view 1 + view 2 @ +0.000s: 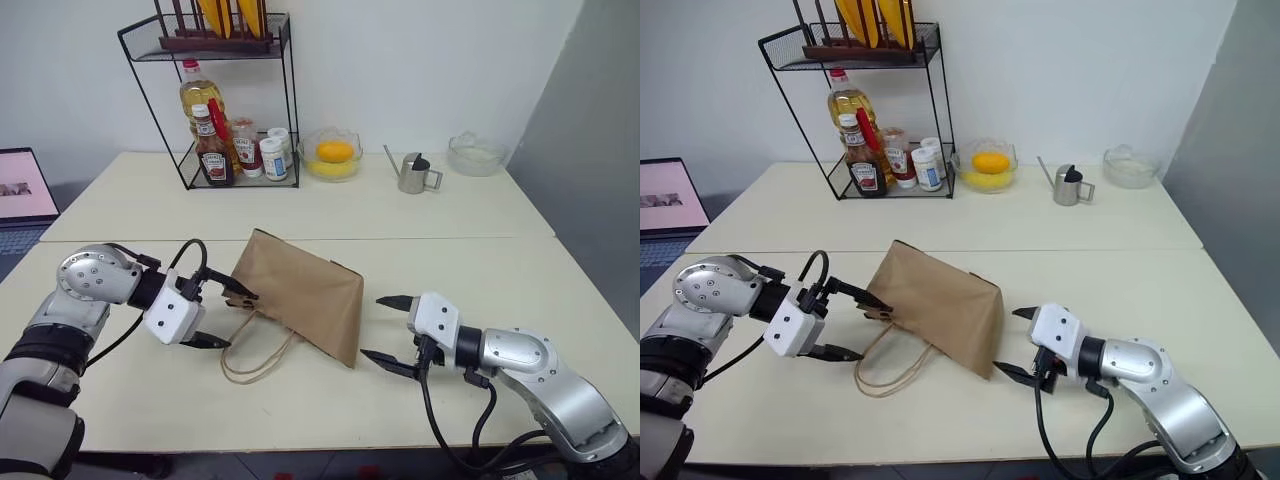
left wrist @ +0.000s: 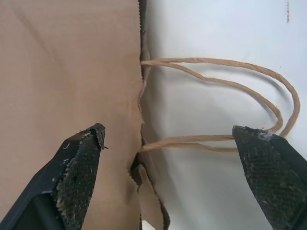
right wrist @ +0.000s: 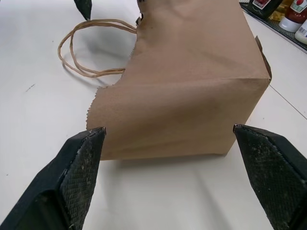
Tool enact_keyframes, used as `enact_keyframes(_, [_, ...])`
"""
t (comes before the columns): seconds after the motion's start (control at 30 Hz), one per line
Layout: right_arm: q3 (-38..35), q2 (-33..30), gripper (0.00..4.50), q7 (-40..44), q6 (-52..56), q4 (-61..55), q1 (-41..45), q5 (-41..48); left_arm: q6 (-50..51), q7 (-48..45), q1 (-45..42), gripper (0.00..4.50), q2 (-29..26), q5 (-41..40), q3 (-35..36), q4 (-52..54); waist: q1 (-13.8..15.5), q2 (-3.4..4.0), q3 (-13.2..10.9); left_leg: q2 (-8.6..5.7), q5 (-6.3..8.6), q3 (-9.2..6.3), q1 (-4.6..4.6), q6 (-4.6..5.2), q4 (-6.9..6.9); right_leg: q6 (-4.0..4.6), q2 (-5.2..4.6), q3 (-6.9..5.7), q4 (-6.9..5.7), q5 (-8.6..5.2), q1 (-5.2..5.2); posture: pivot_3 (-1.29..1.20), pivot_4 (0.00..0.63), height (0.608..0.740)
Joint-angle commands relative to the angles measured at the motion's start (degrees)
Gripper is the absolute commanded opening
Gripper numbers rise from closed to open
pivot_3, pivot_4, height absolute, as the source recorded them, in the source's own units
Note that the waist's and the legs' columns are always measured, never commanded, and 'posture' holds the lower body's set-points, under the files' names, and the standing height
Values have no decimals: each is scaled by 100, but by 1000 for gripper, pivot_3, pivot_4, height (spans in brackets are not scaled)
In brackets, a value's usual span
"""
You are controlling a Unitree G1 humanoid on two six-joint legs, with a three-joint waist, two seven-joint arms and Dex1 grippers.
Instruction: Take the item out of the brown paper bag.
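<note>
Brown paper bag (image 1: 305, 293): lay on its side on the near part of the counter (image 1: 300, 400), between the two arms, with its mouth turned toward the robot's left and its folded bottom toward the right.
Item: could not be seen; whether it was inside the bag cannot be told.
Bag handles (image 1: 255, 355): two thin twisted paper loops lay flat on the counter, spilling from the mouth toward the near left.
Left gripper (image 1: 222, 317): released, fingers spread wide and holding nothing; it hovered at the bag's mouth, the far finger (image 1: 238, 293) by the upper edge of the opening, the near finger just above the handles.
Right gripper (image 1: 388, 333): released, fingers spread wide and empty; it pointed at the bag's folded bottom from the right, close beside it but apart.
Wire rack (image 1: 215, 100): black, stood at the far left of the counter, holding a tall yellow oil bottle (image 1: 197, 95), sauce bottles and small white jars.
Glass bowl (image 1: 332, 155): right of the rack, held a round orange fruit.
Small metal jug (image 1: 412, 173): further right, on the far counter.
Second clear bowl (image 1: 476, 154): at the far right.
Laptop screen (image 1: 25, 186): at the left edge.
</note>
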State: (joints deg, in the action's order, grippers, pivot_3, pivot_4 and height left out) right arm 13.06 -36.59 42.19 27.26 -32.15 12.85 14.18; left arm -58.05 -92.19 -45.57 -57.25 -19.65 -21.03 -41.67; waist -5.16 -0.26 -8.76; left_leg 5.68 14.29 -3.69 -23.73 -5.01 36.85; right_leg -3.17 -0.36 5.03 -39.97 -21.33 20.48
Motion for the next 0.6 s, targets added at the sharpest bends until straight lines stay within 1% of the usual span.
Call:
enact_keyframes(0.03, [-165,-27,4470,-47,19,-263,-21,4,-59,-31,-256,4500,-68,-94,-22,-73,0,0,0,0,0,0,0,0,0,0,0,1,0,0,0,0,150,740])
enact_keyframes(0.17, [-165,-15,4470,-61,30,-285,-45,-5,-72,-31,-316,4500,-99,-130,-33,-93,-9,0,0,0,0,0,2,0,0,0,0,2,-1,0,0,0,150,740])
enact_keyframes(0.43, [-141,-2,4470,-68,35,-283,-20,-7,-450,-31,-89,4500,-201,-119,-217,-56,-5,0,0,0,0,0,2,0,0,0,0,2,-1,0,0,0,150,740])
enact_keyframes(0.6, [-170,-27,4470,-77,82,-308,-27,-3,-682,-31,-61,4500,-70,-61,-310,-160,0,0,0,0,0,1,1,0,0,0,0,1,-1,0,-1,0,150,740])
